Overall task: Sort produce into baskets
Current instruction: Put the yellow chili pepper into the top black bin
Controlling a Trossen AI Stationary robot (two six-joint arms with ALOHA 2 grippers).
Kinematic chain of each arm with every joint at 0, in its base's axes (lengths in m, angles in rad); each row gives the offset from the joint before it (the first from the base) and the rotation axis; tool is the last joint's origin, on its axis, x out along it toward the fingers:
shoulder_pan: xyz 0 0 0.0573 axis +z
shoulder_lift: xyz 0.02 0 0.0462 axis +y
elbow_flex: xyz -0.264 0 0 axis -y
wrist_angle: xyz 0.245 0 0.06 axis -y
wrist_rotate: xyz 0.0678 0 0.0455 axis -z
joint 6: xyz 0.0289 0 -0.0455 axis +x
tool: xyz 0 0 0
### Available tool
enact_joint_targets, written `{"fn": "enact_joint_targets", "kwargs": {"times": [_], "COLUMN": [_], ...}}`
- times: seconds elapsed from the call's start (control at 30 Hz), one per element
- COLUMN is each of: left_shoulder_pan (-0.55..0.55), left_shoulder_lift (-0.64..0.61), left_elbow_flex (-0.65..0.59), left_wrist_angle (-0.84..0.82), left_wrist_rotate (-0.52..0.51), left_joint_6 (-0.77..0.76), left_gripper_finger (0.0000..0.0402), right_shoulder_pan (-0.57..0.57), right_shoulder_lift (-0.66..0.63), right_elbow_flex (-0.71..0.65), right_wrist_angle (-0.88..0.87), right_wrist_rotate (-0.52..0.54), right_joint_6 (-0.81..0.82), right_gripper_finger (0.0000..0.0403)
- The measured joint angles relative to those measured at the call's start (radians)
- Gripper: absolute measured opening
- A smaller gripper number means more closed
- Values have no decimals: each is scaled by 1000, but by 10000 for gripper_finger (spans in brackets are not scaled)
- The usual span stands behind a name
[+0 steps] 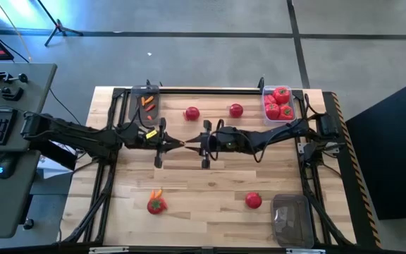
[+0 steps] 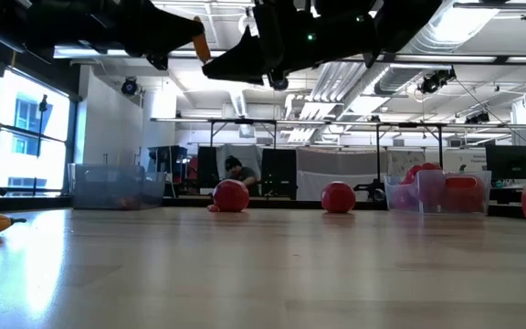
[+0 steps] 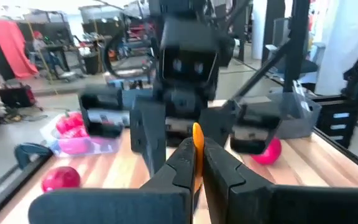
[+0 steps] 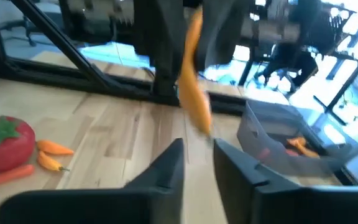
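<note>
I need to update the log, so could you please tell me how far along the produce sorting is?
Done: glossy red tomatoes fill the clear plastic tub, orange chili peppers lie in another tub. In hand: the left gripper is shut on a thin orange chili pepper, facing the right gripper. Left: four loose tomatoes, chili peppers on the table, third tub.

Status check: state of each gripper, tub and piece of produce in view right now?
Left gripper: shut on thin orange chili pepper, raised above mid-table.
Right gripper: open, facing the chili pepper, not gripping.
Translucent plastic tub, high view top-left: holds orange pieces.
Top-right tub: holds red tomatoes.
Bottom-right tub: no produce seen inside.
Loose glossy red tomatoes: four, lying on wooden table.
</note>
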Motion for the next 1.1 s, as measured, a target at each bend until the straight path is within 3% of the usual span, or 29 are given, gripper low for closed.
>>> {"fn": "enact_joint_targets", "kwargs": {"times": [0.13,0.27,0.47,0.57,0.8,1.1], "left_shoulder_pan": [0,15,133,229,493,783], "left_shoulder_lift": [-42,-108,-201,-211,-166,-10], "left_elbow_flex": [0,0,45,83,176,225], "left_wrist_angle": [-38,-144,-498,-699,-999,-1032], "left_wrist_rotate": [-65,-238,-555,-642,-559,-345], "left_joint_6": [25,35,-99,-204,-321,-266], "left_gripper_finger": [1,1,1,0,0,0], "right_shoulder_pan": [2,2,2,2,2,2], "right_shoulder_lift": [0,0,0,0,0,0], "right_elbow_flex": [0,0,0,0,0,0], "right_wrist_angle": [-28,-83,-130,-130,-137,-152], "right_wrist_rotate": [24,51,52,52,52,50], "right_joint_6": [24,27,43,43,43,46], "right_gripper_finger": [137,168,176,177,177,177]}}
